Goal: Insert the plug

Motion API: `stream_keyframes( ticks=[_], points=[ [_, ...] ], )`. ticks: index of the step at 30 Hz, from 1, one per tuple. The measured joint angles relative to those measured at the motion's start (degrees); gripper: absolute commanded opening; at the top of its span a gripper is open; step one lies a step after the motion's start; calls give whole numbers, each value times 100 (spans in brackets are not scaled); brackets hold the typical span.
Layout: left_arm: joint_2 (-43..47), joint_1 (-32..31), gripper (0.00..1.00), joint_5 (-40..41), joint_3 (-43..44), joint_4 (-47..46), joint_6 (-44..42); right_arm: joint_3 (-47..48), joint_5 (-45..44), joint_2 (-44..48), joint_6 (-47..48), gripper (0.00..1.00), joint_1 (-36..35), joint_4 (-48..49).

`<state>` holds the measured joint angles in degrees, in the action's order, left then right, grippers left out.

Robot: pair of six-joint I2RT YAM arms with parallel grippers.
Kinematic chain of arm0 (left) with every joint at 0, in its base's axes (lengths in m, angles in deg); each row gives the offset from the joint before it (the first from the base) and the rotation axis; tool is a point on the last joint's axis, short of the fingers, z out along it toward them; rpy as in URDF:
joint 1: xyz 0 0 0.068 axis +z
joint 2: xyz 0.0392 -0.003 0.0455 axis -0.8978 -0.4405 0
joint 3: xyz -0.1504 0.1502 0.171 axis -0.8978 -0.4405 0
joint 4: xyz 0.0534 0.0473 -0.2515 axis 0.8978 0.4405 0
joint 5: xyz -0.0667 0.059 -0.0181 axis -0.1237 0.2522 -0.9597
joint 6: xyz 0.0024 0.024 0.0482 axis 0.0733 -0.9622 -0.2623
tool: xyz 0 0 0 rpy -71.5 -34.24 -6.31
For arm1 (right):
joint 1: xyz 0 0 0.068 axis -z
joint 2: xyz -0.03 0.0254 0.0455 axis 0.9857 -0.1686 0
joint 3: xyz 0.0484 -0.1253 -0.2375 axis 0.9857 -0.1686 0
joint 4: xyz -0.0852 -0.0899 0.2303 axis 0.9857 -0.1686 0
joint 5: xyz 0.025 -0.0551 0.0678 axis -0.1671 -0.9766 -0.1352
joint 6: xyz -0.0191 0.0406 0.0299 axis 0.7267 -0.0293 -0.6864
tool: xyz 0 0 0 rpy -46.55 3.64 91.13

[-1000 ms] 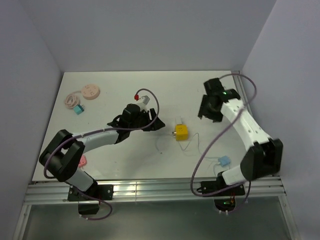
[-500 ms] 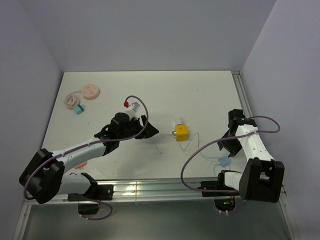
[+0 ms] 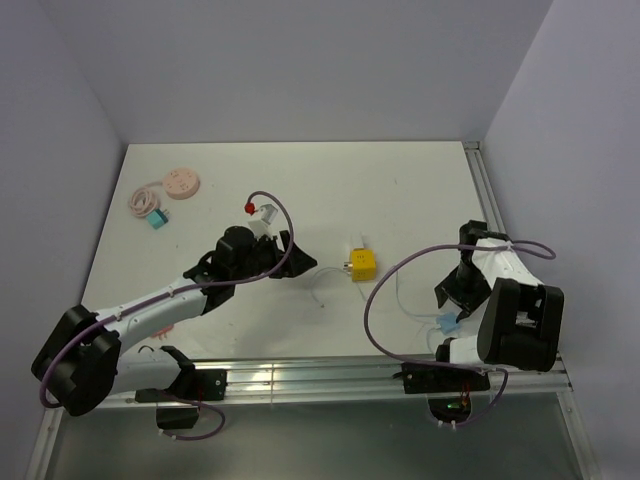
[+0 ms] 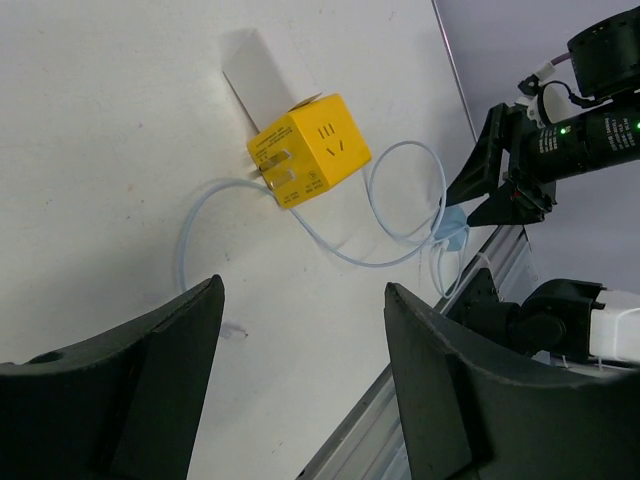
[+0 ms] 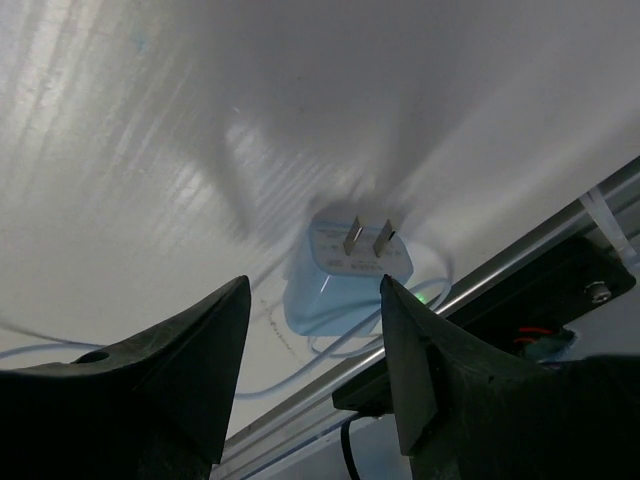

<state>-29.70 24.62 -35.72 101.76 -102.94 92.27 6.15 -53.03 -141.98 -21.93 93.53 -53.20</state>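
Hovering over blue plug point(image 5: 345, 280), near right: right jaws open, empty; grip body sides, spare prongs point(image 5: 366, 238). Left jaws open, facing yellow socket cube point(image 4: 308, 150).

In the overhead view the blue plug point(image 3: 447, 322) is almost wholly in view beside the right claw point(image 3: 460, 298), and the gap between that claw's fingers cannot be made out there. In the wrist views the left claw point(image 4: 302, 300) and the right claw are both cut off by the bottom edge and blurred. The teal item point(image 3: 157, 220) beside the pink disc point(image 3: 182, 184) is too small to be identified.
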Motion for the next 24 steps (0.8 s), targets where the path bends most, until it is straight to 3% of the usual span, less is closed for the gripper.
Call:
stream_keyframes(
  ticks=[6, 14, 18, 20, 24],
  points=[
    [24, 4, 71, 0, -2, 0, -22, 48, -72, -345, 13, 48, 24, -308],
    [28, 7, 70, 2, -2, 2, -17, 70, 72, -518, 35, 51, 31, -494],
    [28, 7, 68, -2, -2, -4, -2, 162, 205, -560, 166, 5, 31, -678],
    [28, 7, 68, -33, -2, -13, 31, 107, 286, -673, 175, 0, 17, -323],
    [28, 7, 68, -35, -2, -17, 31, 127, 308, -1016, 249, 0, 20, 44]
  ],
)
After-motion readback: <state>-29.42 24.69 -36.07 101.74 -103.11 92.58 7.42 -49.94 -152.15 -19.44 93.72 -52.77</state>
